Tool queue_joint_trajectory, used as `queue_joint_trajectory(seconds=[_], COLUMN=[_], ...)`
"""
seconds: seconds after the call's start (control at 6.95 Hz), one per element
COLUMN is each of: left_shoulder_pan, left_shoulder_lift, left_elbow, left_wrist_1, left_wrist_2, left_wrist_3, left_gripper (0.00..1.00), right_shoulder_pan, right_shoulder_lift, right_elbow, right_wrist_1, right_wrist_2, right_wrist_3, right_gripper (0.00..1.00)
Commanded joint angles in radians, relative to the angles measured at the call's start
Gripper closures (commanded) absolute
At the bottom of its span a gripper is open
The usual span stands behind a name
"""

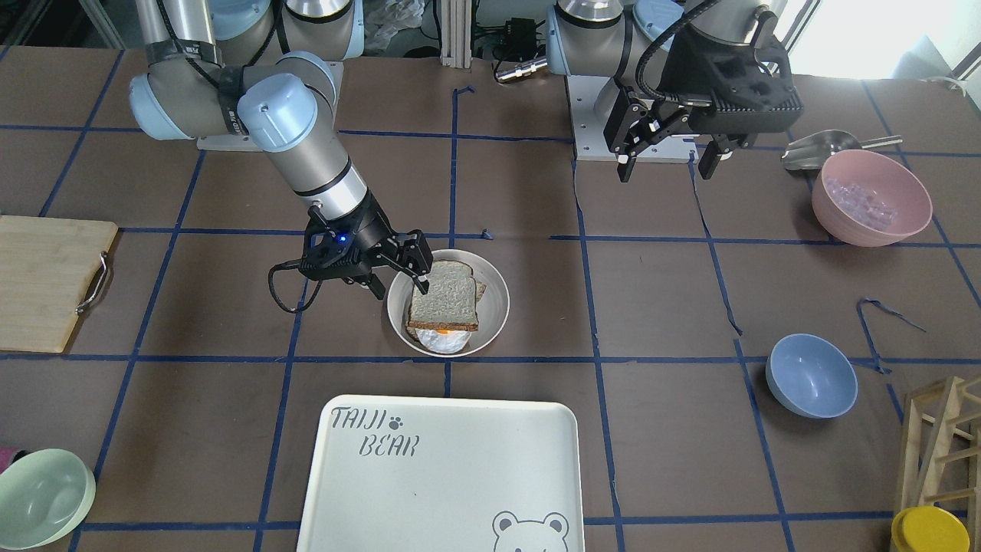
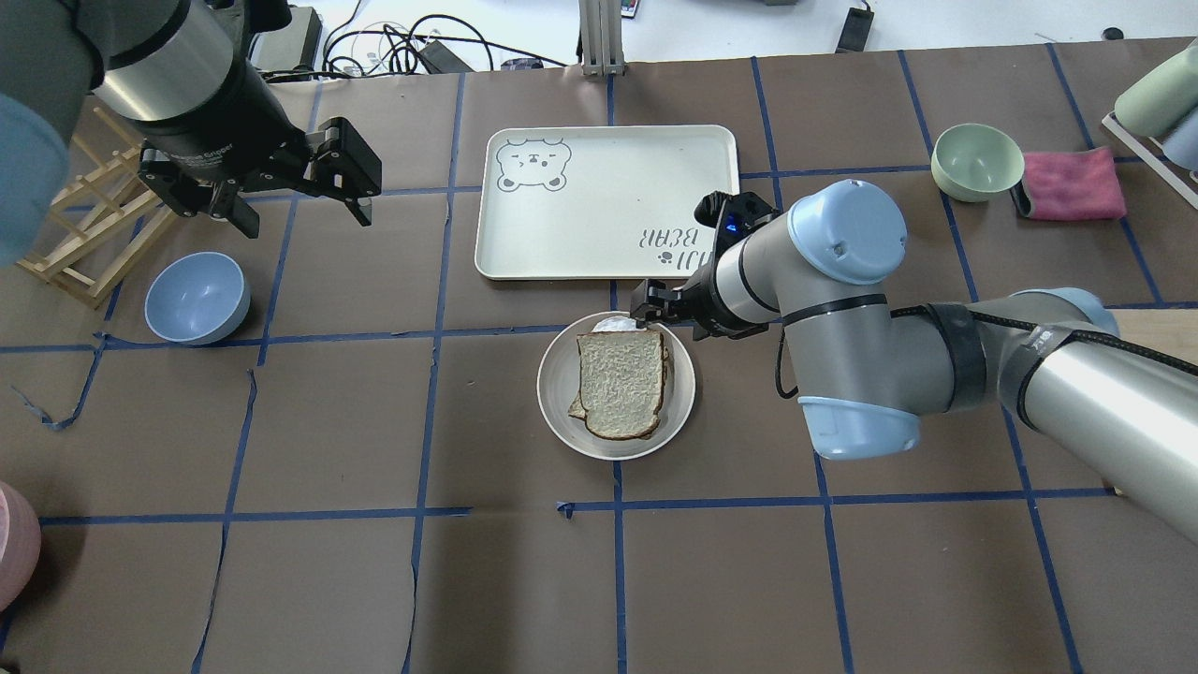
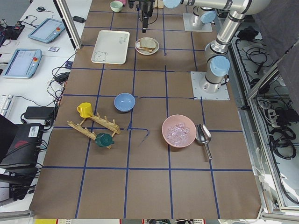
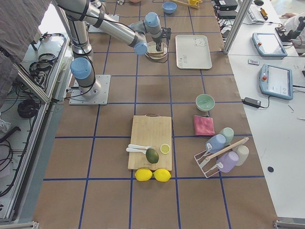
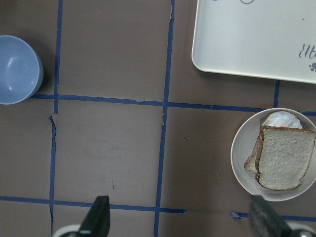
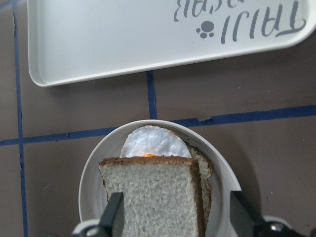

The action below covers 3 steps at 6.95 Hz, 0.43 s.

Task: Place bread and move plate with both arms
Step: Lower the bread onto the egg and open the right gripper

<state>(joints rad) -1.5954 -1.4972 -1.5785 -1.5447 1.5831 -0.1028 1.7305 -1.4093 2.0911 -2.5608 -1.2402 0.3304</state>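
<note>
The bread [image 1: 444,295] lies flat on top of a slice with a fried egg [image 1: 448,341] in the round cream plate [image 1: 498,299]. It also shows in the overhead view [image 2: 618,379] on the plate [image 2: 552,393]. My right gripper [image 1: 398,277] is open and empty, just above the plate's rim, beside the bread. In the right wrist view the gripper [image 6: 177,217] has its fingers [image 6: 116,212] on either side of the bread [image 6: 153,192]. My left gripper [image 2: 295,211] is open and empty, high above the table and far from the plate [image 5: 239,148].
The white "TAIJI BEAR" tray [image 2: 608,201] lies just beyond the plate. A blue bowl [image 2: 197,298] and a wooden rack [image 2: 84,234] are clear of my left arm. A pink bowl [image 1: 871,197], a metal scoop [image 1: 816,149], a green bowl [image 2: 978,161] and a wooden board [image 1: 46,280] stand further out.
</note>
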Motion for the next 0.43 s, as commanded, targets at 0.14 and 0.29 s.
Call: queue_joint_trajectory(seconds=[0.14, 0.29], left_shoulder_pan=[0.002, 0.002], left_shoulder_lift=[-0.011, -0.017], left_elbow=[0.008, 0.012], left_wrist_1=[-0.011, -0.014], left_wrist_2=[0.003, 0.003], left_wrist_3=[0.014, 0.015], left_gripper=[0.0, 0.0], right_shoulder_pan=[-0.012, -0.026], right_shoulder_lift=[0.007, 0.039], right_elbow=[-0.39, -0.543], right_wrist_1=[0.506, 0.657], right_wrist_2=[-0.068, -0.155], right_wrist_3=[-0.154, -0.259], right_gripper=[0.08, 0.08])
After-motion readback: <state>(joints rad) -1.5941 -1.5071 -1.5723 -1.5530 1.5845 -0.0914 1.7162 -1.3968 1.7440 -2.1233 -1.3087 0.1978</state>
